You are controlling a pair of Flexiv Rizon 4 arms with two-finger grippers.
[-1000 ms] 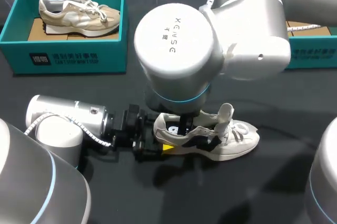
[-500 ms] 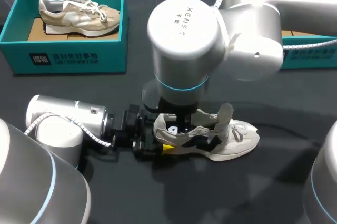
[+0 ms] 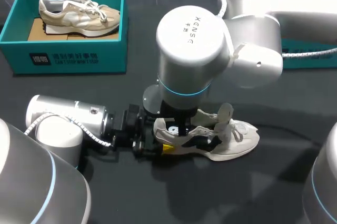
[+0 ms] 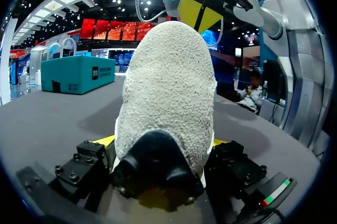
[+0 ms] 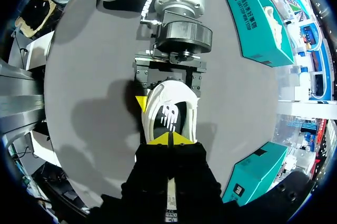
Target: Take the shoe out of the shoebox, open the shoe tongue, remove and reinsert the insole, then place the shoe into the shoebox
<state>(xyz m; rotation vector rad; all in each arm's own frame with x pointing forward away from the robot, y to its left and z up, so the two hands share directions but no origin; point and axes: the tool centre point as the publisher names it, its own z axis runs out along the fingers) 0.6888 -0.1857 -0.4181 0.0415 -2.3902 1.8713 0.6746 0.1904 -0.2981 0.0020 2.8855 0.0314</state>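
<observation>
Clamping a white low-top sneaker (image 3: 234, 140) by its heel on the black table (image 3: 237, 192).
Its heel is squeezed from both sides by the left gripper (image 4: 160, 147); the right gripper (image 5: 169, 138), tips pressed together, sits in the opening above the black insole (image 5: 169, 116), hold unclear.

Mid-table shoe (image 3: 237, 142), shoebox (image 3: 68, 58) behind left (second shoe (image 3: 79, 13) inside)

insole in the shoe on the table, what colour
The insole is black with a white logo; right wrist view shows it best.
</observation>
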